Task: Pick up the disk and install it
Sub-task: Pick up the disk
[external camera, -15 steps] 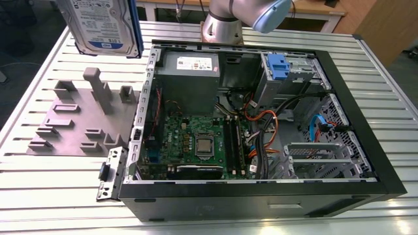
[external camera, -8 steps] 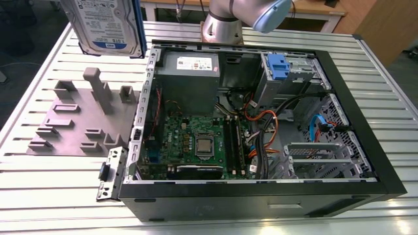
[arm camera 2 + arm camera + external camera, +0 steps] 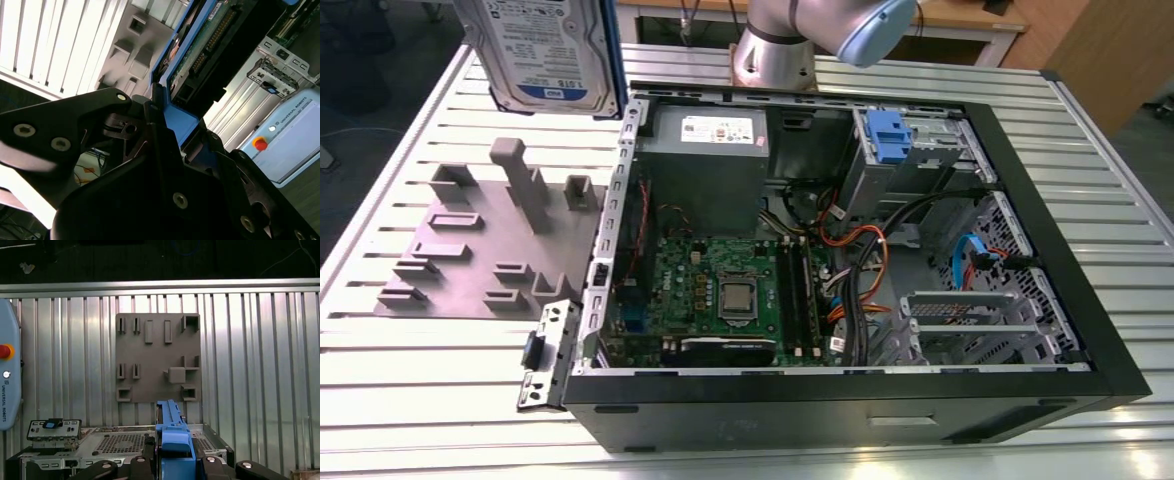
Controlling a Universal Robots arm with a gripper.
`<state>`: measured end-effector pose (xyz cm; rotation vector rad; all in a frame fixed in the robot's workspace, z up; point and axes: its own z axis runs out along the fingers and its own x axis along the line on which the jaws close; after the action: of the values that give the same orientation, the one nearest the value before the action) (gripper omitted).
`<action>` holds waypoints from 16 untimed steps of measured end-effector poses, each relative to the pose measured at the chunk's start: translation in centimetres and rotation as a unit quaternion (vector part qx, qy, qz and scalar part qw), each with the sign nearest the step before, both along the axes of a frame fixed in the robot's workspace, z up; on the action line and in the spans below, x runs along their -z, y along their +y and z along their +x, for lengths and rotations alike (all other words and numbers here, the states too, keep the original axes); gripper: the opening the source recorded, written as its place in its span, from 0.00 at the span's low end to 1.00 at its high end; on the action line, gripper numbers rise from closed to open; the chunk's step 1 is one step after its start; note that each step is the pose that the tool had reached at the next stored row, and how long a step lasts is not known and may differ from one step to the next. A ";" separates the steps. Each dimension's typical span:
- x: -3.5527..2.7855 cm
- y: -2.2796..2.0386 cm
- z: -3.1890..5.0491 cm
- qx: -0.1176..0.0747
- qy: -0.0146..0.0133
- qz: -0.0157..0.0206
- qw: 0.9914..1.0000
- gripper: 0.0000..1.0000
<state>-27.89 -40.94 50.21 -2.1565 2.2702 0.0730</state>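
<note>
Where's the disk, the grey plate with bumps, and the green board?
disk (image 3: pixel 547 50), exterior view, on its white-and-blue label.
grey plate (image 3: pixel 157 352), first wrist view, on its flat middle.
green board (image 3: pixel 687 270), exterior view, on its green surface.

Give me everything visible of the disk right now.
The disk is a flat silver metal drive, white-and-blue label facing the exterior camera, blue rails along its edges. It is held in the air at the exterior view's left of the open computer case. The gripper is clamped on its blue rail; the second wrist view shows its circuit-board underside.
</note>
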 end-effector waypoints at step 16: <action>0.00 0.00 1.39 0.000 0.000 0.000 1.000 0.36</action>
<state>-26.50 -40.95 50.21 -2.1565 2.2701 0.0729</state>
